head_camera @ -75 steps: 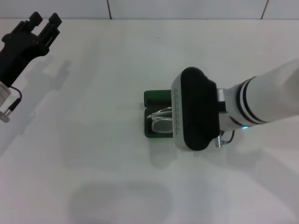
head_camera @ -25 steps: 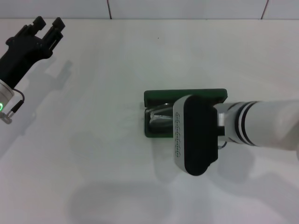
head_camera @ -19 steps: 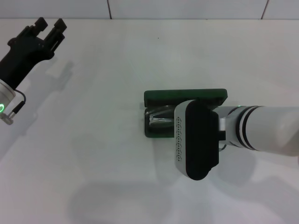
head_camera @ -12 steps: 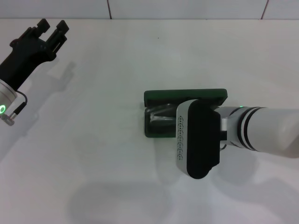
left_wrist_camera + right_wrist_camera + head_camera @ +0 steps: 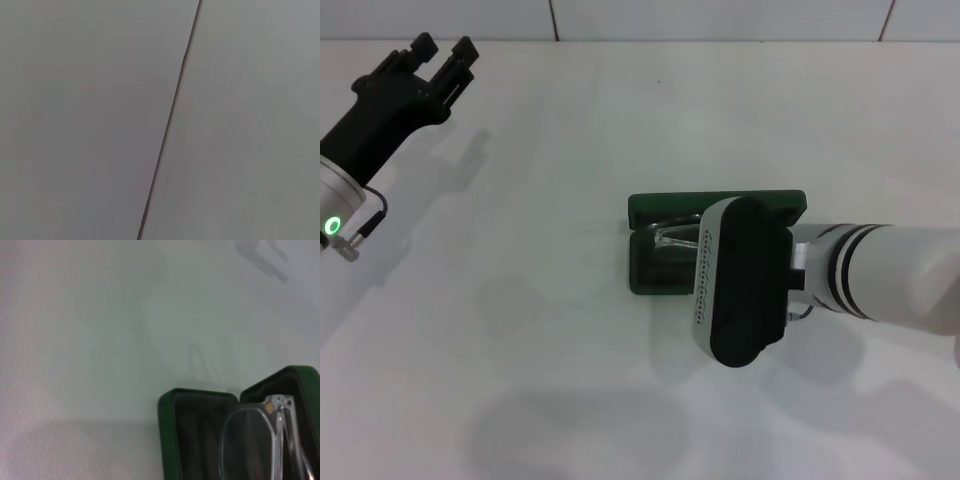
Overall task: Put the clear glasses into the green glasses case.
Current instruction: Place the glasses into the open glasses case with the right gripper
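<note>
Head view: the green glasses case (image 5: 660, 245) lies open on the white bench (image 5: 570, 350), its lid standing at the far side, and the right arm's wrist housing hangs directly over its right half, hiding the right tool; whether that tool is open or closed on anything cannot be told. The clear glasses (image 5: 675, 238) show only as a glint of one end at the housing's edge, over the case's dark lining. In the right wrist view the glasses (image 5: 265, 440) sit over the open case (image 5: 200, 440), lens edge and one hinge visible, but whether they rest on the lining or are held above it is unclear.

The step in hand looks like the placing itself. The next move likely calls for settling the glasses flat inside the tray and lifting clear without dragging them out.

The left tool (image 5: 435, 60) is parked far off, its fingers apart and holding nothing.
</note>
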